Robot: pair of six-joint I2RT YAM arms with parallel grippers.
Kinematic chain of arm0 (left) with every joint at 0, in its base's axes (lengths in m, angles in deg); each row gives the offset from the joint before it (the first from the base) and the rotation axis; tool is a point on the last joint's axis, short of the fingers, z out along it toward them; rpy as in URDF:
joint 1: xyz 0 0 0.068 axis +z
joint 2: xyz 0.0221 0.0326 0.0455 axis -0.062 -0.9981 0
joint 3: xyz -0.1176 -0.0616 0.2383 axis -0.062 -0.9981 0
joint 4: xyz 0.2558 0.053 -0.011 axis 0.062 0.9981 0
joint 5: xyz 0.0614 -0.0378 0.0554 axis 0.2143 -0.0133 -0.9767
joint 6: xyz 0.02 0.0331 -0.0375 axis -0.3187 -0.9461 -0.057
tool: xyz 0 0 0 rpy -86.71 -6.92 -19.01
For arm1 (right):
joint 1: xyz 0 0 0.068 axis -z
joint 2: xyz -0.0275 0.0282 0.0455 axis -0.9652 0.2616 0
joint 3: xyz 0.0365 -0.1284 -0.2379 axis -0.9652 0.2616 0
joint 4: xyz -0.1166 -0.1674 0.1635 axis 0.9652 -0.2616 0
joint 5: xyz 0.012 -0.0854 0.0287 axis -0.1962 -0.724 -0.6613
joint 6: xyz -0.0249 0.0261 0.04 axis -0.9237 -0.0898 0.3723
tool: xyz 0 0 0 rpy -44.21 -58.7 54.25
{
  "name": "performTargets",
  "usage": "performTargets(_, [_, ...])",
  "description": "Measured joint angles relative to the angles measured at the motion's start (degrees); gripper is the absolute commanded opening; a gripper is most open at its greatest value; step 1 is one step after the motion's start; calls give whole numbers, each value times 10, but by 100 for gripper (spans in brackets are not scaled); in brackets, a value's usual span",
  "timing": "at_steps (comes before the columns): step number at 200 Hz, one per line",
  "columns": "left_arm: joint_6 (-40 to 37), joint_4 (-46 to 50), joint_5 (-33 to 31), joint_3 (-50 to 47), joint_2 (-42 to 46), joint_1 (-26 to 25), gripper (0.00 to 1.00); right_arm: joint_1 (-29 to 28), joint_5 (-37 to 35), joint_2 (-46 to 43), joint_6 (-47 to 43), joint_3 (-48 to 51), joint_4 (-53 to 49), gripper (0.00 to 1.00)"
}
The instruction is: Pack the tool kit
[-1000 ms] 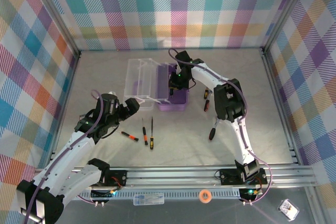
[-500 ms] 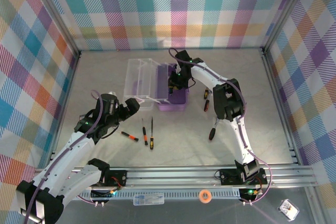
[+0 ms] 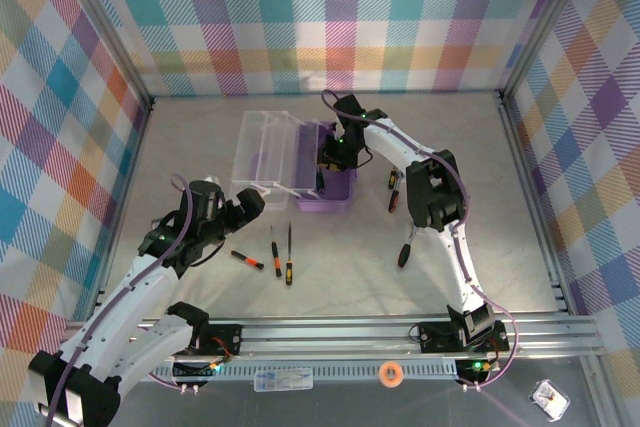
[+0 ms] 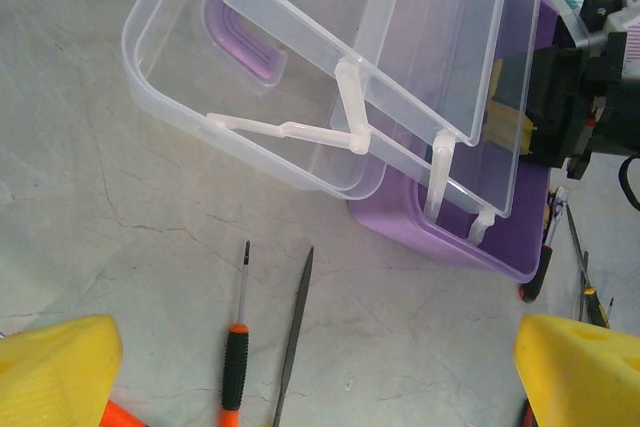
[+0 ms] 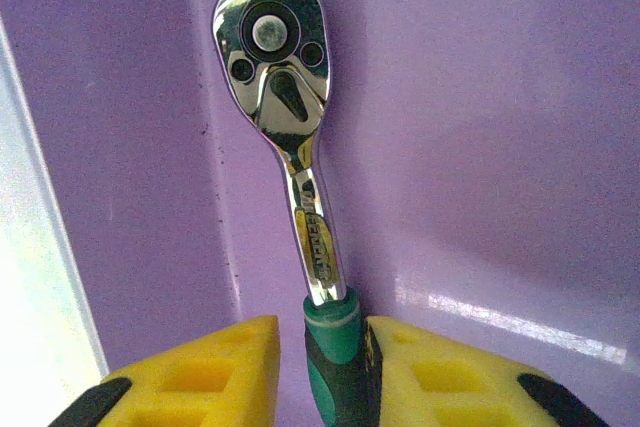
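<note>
Lilac case point(image 3: 335, 204) sits lid-open on the surface point(image 3: 200, 142) with the right hand point(image 5: 322, 372) part open around a green-handled ratchet point(image 5: 285, 97) inside it, while the left hand point(image 4: 320, 372), spread apart, hovers over loose screwdrivers point(image 4: 236, 367) not yet packed, so most work remains.

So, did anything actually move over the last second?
Little. The right gripper, easing open around the green-handled ratchet, edged slightly left inside the purple case, whose near end and clear lid swung slightly left with it. The left gripper stays open, its arm barely shifted; the loose screwdrivers lie where they were.
</note>
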Motion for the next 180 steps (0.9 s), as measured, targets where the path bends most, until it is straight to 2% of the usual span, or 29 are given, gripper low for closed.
performTargets(31, [0,0,1,0,2,0,100,0,-12,-24,0,1,-8,29])
performTargets(83, [0,2,2,1,2,0,100,0,-103,-130,0,26,-16,29])
performTargets(124, [-3,11,2,7,2,0,100,3,-143,-163,-12,56,-16,29])
performTargets(154, [-9,10,15,8,0,0,100,9,-195,-210,-41,122,-17,29])
performTargets(180, [-11,-3,38,8,-16,0,100,25,-232,-289,-64,214,-16,30])
